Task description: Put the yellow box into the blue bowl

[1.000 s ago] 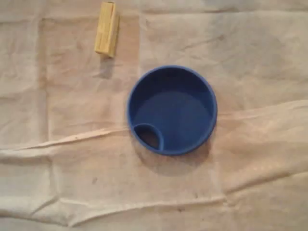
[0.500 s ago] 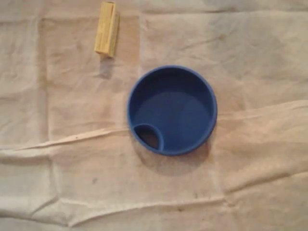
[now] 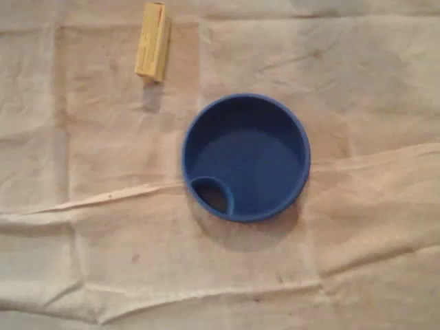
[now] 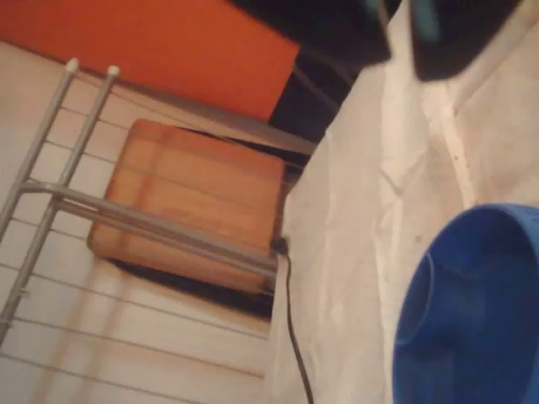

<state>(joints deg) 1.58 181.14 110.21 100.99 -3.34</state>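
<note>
Yellow box point(image 3: 152, 42) unobstructed; blue bowl point(image 3: 256, 159) well apart.

Near centre of wrinkled beige cloth-covered tabletop point(image 3: 371, 82), round blue plastic bowl point(image 3: 254, 155), small round pocket inside at seven o'clock. At eleven o'clock, well apart, long yellow rectangular box point(image 3: 152, 42), lying flat.

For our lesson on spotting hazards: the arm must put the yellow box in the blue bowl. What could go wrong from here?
1. The yellow box lies near the overhead view's top edge; a clumsy grasp might push it out of view.
2. The creased cloth could drag and shift the blue bowl.
3. The long box might lodge on the bowl's small inner pocket instead of lying flat.
</note>
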